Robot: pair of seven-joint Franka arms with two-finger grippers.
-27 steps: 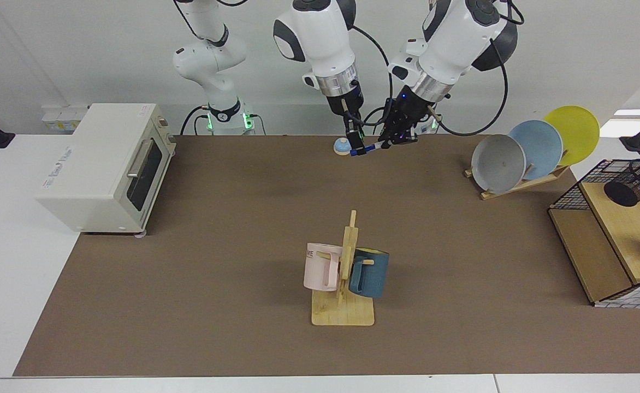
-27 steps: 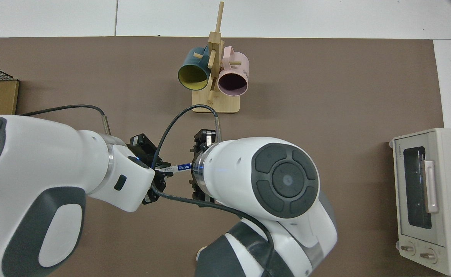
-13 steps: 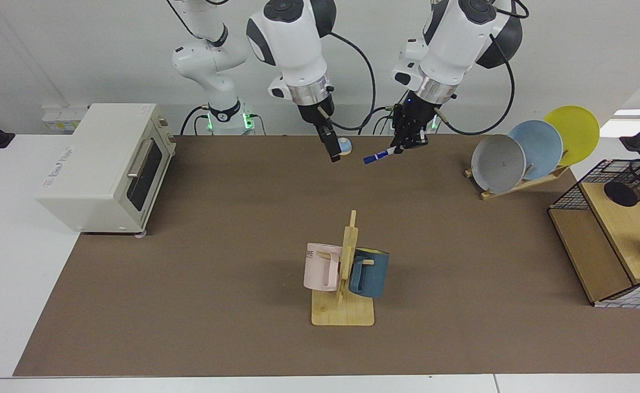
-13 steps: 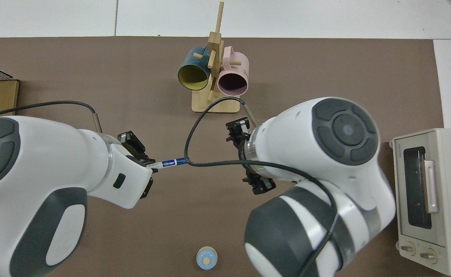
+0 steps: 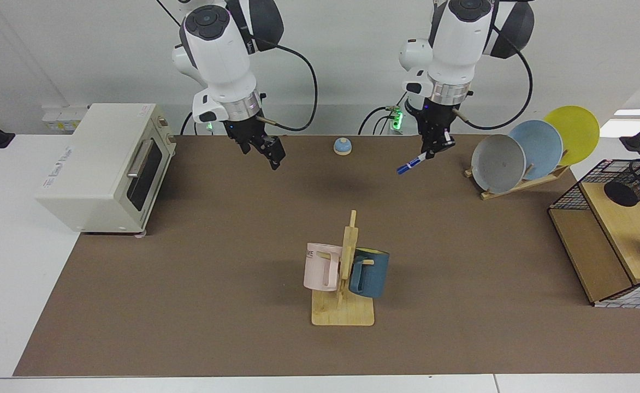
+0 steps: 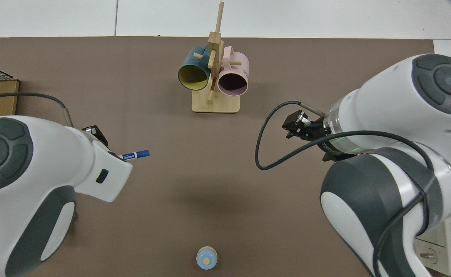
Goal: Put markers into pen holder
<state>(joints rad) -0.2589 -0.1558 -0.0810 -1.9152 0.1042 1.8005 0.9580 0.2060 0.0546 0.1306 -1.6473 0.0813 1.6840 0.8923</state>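
Marker held off the bench near the far edge, clamped at its white end by the left gripper, blue cap slanting down and out. 1 second earlier both grippers met on it mid-bench; since then the right gripper let go and drew away toward the toaster oven; its fingers were spread wide. Handover looked complete, so the left arm alone carried the marker toward the plate rack side. Pen holder sat on the wire shelf at the bench's end, well apart from the marker. Carry and drop were not yet done.
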